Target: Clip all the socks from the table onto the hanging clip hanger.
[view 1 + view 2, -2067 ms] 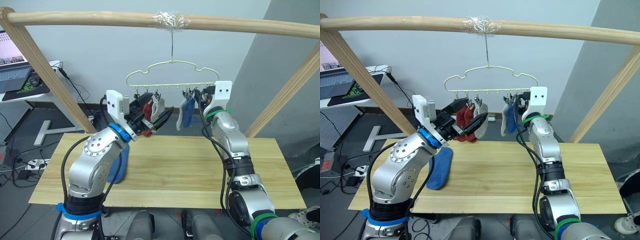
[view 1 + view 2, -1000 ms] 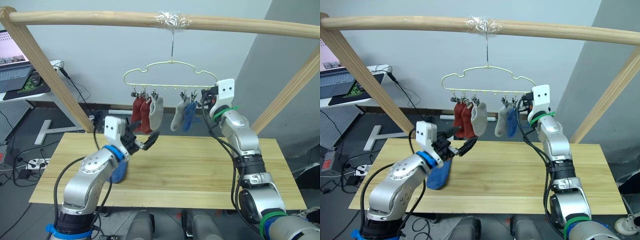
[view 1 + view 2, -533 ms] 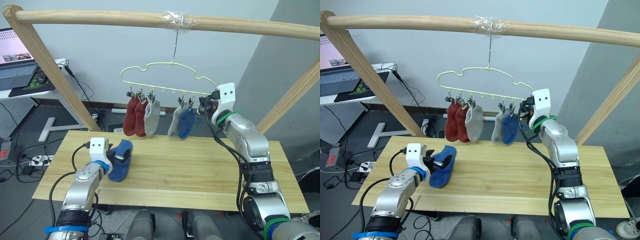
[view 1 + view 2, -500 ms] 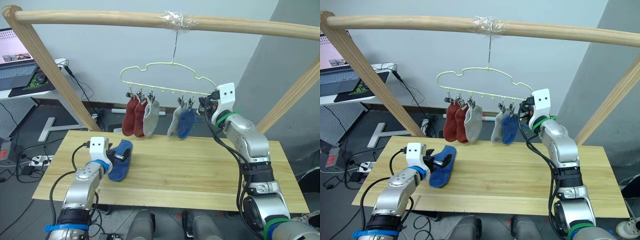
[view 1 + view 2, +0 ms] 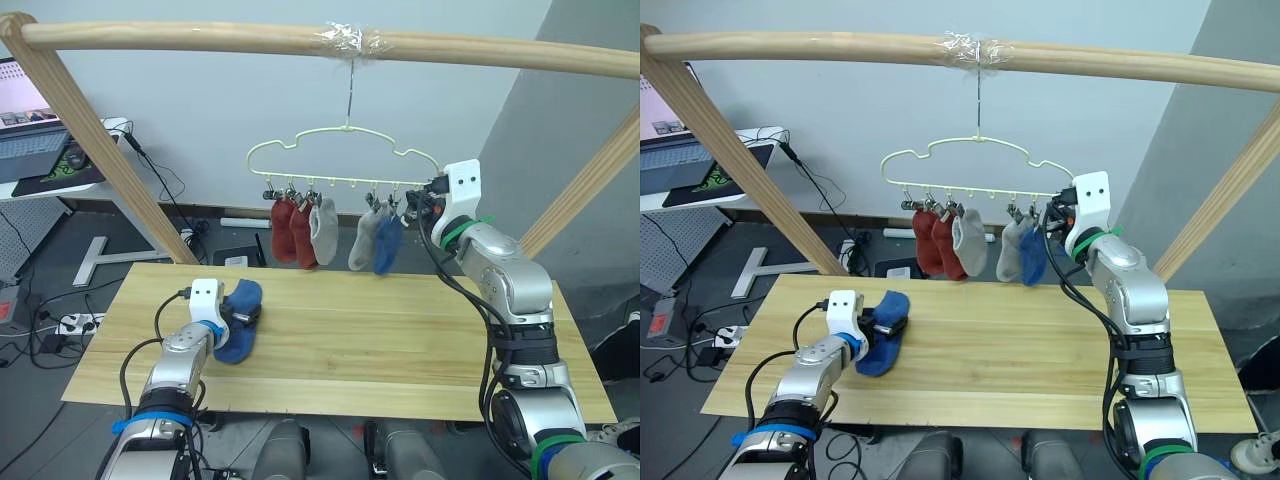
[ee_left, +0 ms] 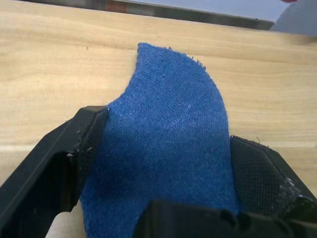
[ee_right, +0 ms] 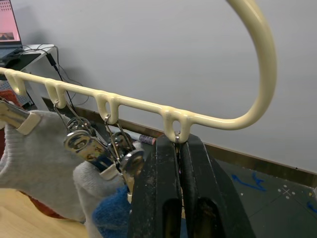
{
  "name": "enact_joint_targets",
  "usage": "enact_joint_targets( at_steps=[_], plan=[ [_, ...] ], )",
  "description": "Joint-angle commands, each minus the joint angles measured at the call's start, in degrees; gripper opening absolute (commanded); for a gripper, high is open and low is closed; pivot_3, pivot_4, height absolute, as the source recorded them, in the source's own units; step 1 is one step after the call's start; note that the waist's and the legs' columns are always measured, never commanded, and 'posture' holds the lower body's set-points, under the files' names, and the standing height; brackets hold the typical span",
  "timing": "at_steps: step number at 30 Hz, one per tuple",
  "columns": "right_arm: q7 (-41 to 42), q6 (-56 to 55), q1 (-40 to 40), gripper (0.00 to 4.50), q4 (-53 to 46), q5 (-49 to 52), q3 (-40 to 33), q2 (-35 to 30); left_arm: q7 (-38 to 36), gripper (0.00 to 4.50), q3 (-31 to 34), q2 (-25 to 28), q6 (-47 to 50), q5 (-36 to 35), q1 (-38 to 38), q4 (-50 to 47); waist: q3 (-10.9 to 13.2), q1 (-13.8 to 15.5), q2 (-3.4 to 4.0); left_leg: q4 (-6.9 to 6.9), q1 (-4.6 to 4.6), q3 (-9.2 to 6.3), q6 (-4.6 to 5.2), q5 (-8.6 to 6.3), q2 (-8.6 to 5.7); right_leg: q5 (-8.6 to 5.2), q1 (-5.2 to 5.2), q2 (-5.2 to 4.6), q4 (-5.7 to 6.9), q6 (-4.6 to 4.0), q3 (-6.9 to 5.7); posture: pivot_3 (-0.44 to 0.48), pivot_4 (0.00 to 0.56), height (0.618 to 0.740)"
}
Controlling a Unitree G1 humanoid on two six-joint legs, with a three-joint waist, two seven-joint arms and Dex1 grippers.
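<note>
Now, blue sock (image 6: 168, 148) between the open left end effector's (image 6: 163, 163) fingers.

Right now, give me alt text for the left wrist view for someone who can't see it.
The left gripper, its fingers open, straddles a blue sock lying flat on the light wooden table, one finger at each side of the sock.

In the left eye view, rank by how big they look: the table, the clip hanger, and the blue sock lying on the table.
1. table
2. clip hanger
3. blue sock, partly covered by the left gripper
</note>
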Motion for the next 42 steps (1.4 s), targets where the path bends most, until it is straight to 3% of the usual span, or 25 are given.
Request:
enact_joint_targets(
  at_steps=[1,10,13,17,21,26,33,42],
  plan=[
    [-0.7,0.4,-0.5,0.0,-2.9,1.1,-1.4,-0.2,-3.7,3.63,-0.7,-0.3,1.2,-0.3,0.6,1.4,0.0,-0.1,0.0,0.0,0.0,0.0,0.0,0.0,0.0,0.0,0.0,0.0,0.0,0.0,0.0,0.009,0.179,0.74],
    [-3.3,4.3,-2.6,0.0,-3.2,4.6,-4.7,1.3,-4.5,0.97,1.0,-1.3,2.4,-1.7,2.0,-1.7,0.0,-0.3,0.0,0.01,0.02,0.0,0.0,0.0,0.0,0.0,0.02,-0.01,0.01,0.01,0.01,0.008,0.181,0.74],
    [-3.4,7.1,-4.0,0.0,-3.0,6.8,-6.2,1.1,-7.5,0.04,0.2,-3.4,3.6,-4.3,3.7,-9.0,0.0,-0.4,0.01,0.0,0.0,0.0,0.0,0.0,0.01,0.0,0.02,-0.01,0.0,0.01,0.02,0.008,0.182,0.74],
    [-3.9,14.8,-7.0,0.0,-2.5,12.1,-10.8,0.6,-10.0,0.04,-3.2,-7.8,9.5,-8.3,7.4,-25.4,0.1,-0.4,-0.04,0.0,-0.09,-0.03,0.0,0.0,-0.05,0.0,0.0,-0.11,-0.06,0.0,0.06,0.004,0.186,0.74],
    [-4.2,18.6,-8.4,0.0,-2.3,14.1,-12.6,-0.2,-10.4,0.04,-5.2,-9.2,13.2,-9.7,9.2,-33.1,0.1,-1.2,-0.06,-0.03,-0.08,-0.06,0.01,0.0,0.0,0.0,-0.01,-0.07,-0.05,0.0,0.06,0.003,0.184,0.74],
    [-5.5,29.9,-13.1,0.0,0.2,21.4,-19.2,-0.2,-11.5,0.04,-10.2,-15.1,21.7,-17.2,6.0,-47.0,0.2,-1.5,0.05,-0.05,-0.07,-0.02,0.01,0.0,-0.03,-0.01,0.0,-0.04,-0.04,0.01,0.11,-0.008,0.187,0.74],
    [-8.1,37.0,-16.1,0.0,1.0,25.7,-23.9,1.2,-11.0,0.04,-13.0,-17.2,27.0,-19.9,1.1,-49.1,0.3,-2.2,0.1,-0.08,-0.05,0.0,0.03,-0.02,-0.06,-0.02,-0.01,0.33,-0.08,0.02,0.16,-0.021,0.187,0.74],
    [-10.6,42.5,-17.2,0.0,-1.0,29.0,-26.8,2.7,-10.8,0.04,-11.6,-20.5,26.9,-21.4,-4.2,-43.5,0.4,-2.8,0.17,-0.1,-0.08,0.03,0.04,-0.03,-0.07,-0.02,-0.03,0.51,-0.16,0.01,0.2,-0.034,0.184,0.74]
  ],
)
